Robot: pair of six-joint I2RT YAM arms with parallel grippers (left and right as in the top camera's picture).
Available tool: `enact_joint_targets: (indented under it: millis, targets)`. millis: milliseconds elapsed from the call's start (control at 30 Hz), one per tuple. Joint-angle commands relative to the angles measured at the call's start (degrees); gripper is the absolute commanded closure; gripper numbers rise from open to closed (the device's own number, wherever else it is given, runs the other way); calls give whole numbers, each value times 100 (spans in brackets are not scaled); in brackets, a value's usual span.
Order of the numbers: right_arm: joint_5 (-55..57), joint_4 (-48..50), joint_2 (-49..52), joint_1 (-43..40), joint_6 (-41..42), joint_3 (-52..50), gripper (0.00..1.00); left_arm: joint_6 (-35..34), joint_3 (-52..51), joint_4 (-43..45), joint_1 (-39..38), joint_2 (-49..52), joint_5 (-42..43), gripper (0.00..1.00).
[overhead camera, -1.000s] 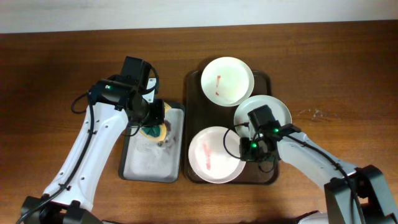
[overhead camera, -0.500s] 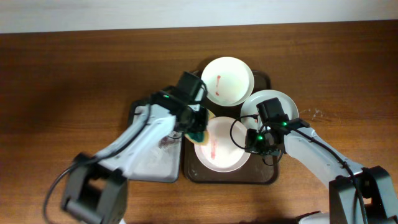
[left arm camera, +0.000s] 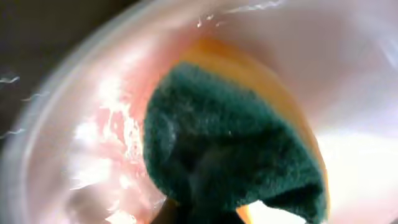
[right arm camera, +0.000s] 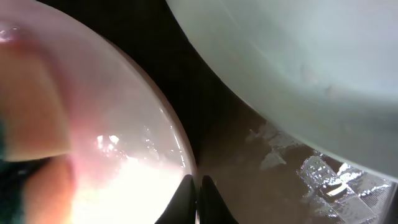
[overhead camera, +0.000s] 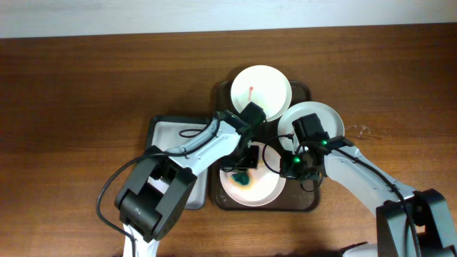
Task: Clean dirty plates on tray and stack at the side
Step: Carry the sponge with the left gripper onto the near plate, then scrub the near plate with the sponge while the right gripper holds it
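The dark brown tray (overhead camera: 305, 203) holds three white plates. The far plate (overhead camera: 265, 87) has a small red mark. The right plate (overhead camera: 321, 120) looks clean. My left gripper (overhead camera: 247, 165) is shut on a green and yellow sponge (overhead camera: 240, 177) and presses it onto the front plate (overhead camera: 265, 187). In the left wrist view the sponge (left arm camera: 230, 143) lies on the plate's pink, wet surface (left arm camera: 102, 124). My right gripper (overhead camera: 289, 168) is shut on the front plate's right rim. In the right wrist view its fingertips (right arm camera: 199, 193) pinch that rim (right arm camera: 180, 149).
A light grey tray (overhead camera: 166, 130) lies left of the brown tray, partly under my left arm. The right plate (right arm camera: 298, 56) overhangs the brown tray's right side, close to my right wrist. Bare wooden table surrounds both trays.
My left arm has carried the sponge from the grey tray across to the front plate and set it down there. My right gripper has stayed on the plate's rim.
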Motion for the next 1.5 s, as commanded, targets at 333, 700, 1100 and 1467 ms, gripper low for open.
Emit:
enact_joint_targets:
  millis: [333, 700, 1100, 1467]
  targets:
    - [382, 396, -55, -68, 1585, 107, 96, -160, 66, 1185, -13, 168, 1652, 100]
    - [382, 431, -55, -68, 1582, 107, 96, -160, -682, 1012, -133, 190, -555, 100]
    - [387, 225, -55, -68, 1272, 107, 96, -155, -247, 546, 693, 177, -1322, 100]
    - [7, 387, -57, -197, -273, 146, 76, -155, -240, 682, 282, 195, 223, 100]
